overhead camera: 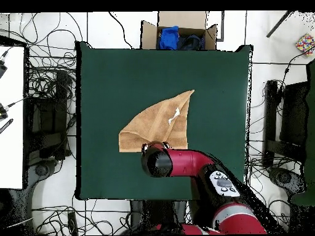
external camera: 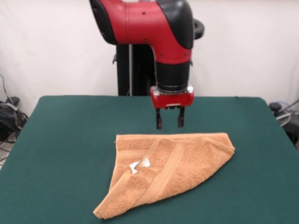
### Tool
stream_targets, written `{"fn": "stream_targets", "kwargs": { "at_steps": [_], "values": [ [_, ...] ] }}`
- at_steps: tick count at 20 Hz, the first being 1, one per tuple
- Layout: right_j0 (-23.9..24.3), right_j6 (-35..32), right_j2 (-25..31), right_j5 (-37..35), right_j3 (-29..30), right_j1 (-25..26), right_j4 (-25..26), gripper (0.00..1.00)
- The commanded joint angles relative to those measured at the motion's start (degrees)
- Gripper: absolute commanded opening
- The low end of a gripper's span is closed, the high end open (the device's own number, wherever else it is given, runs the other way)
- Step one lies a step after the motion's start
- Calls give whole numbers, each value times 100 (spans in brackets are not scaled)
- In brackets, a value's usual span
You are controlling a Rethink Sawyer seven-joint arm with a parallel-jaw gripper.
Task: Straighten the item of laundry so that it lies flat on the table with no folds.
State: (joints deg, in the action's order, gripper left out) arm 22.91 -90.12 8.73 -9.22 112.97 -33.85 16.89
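The orange-tan towel lies on the green table, folded over into a rough triangle with a point toward the front view's lower left. A small white tag shows on top, beside diagonal woven bands. My gripper hangs just above the towel's far edge, open, its two dark fingers apart with nothing between them. In the overhead view the arm's head covers the gripper and the towel's nearest edge.
A cardboard box with blue and dark cloth inside stands just past the table's far edge in the overhead view. Cables and equipment lie on the floor all round the table.
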Motion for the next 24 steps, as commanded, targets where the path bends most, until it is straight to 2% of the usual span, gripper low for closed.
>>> {"fn": "stream_targets", "kwargs": {
  "at_steps": [1, 5, 16, 20, 24],
  "values": [
    [-96, -1303, 14, 293, -180, 376, -433, 100],
    [15, -1158, 138, 299, -306, 518, -451, 100],
    [122, -783, 219, 42, -547, 477, -278, 100],
    [327, -662, 485, 111, -607, 580, -229, 100],
    [178, -614, 382, 87, -661, 409, -147, 100]
  ]
}}
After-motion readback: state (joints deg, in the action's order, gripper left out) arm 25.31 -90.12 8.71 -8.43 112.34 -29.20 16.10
